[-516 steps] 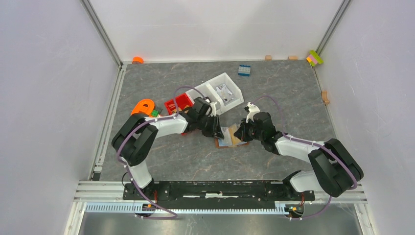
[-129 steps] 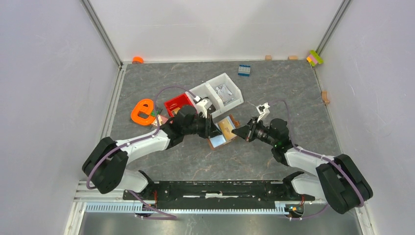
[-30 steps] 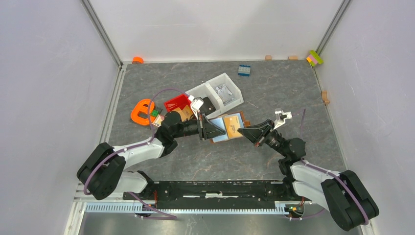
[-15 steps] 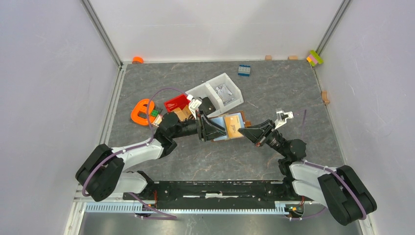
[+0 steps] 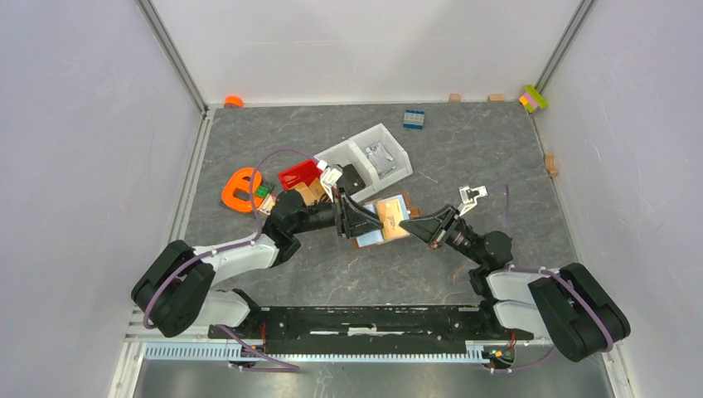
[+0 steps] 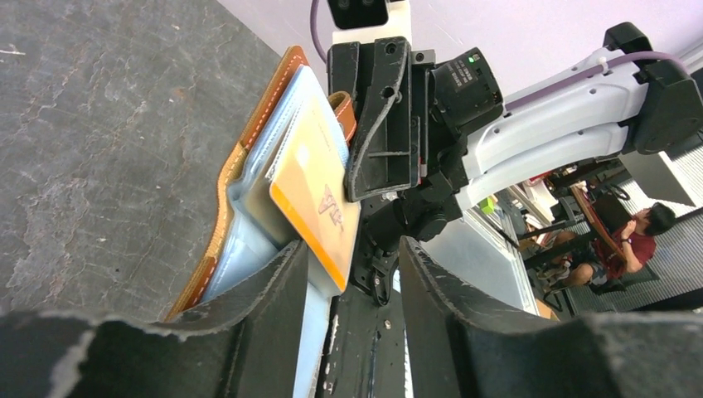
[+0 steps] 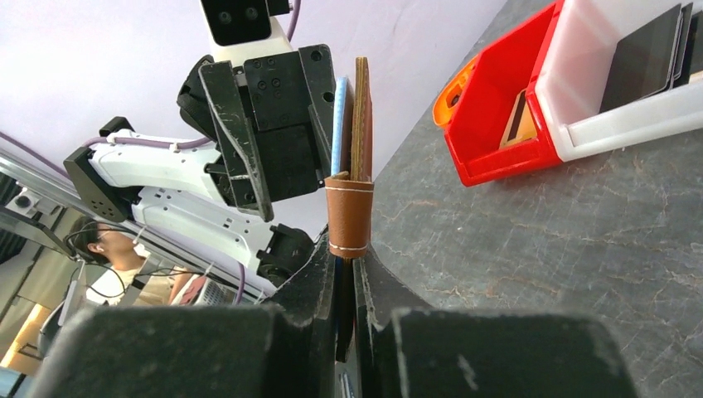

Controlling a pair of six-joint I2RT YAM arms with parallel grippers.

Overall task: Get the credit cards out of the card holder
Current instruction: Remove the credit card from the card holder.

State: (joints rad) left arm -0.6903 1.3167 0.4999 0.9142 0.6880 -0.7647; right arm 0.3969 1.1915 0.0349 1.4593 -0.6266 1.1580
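The brown card holder [image 6: 227, 181] hangs open above the table. My right gripper [image 7: 346, 267] is shut on its right edge by the strap tab [image 7: 349, 215]. An orange-tan credit card [image 6: 318, 201] sticks halfway out of its pale blue sleeves [image 6: 249, 220]. My left gripper [image 6: 352, 267] stands open, with the card's lower corner reaching into the gap between its fingers [image 6: 278, 286]. From above, the left gripper [image 5: 358, 222] and right gripper [image 5: 416, 225] face each other across the orange card [image 5: 391, 213]. A pale blue edge [image 7: 338, 124] shows beside the holder's brown cover [image 7: 362, 116].
A red bin [image 5: 300, 175] and a white divided bin [image 5: 377, 152] stand just behind the grippers. An orange plastic piece [image 5: 240, 189] lies to the left. A blue brick [image 5: 414, 118] and coloured bricks [image 5: 533, 98] sit near the back wall.
My left gripper has opened and let go of the orange card. The right gripper has risen and turned with the holder still in it.
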